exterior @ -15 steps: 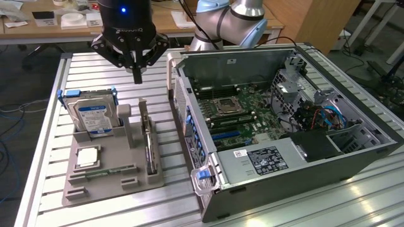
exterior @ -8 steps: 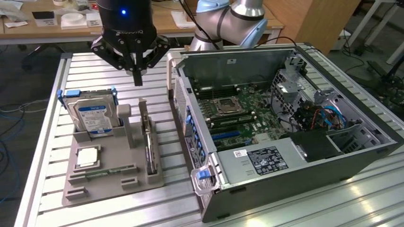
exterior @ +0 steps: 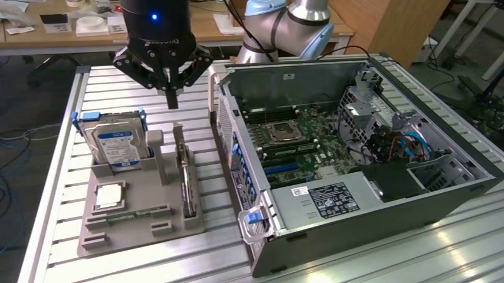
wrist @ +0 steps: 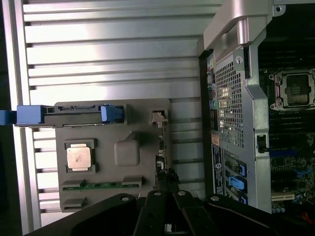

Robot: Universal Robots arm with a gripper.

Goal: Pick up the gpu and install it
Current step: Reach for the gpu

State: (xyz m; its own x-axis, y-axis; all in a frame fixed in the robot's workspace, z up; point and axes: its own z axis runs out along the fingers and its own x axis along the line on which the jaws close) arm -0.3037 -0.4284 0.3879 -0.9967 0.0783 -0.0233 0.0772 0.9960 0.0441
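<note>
Your black gripper (exterior: 172, 100) hangs pressed together and empty. The thin black gpu card (exterior: 186, 186) stands on edge in the grey plastic tray (exterior: 134, 227), at the gripper's 6 o'clock in the exterior view.

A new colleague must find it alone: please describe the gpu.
At the exterior view's left of the open computer case lies a grey tray. The gpu stands on edge along its side nearest the case: a thin dark card, unlike the blue-framed hard drive.
</note>
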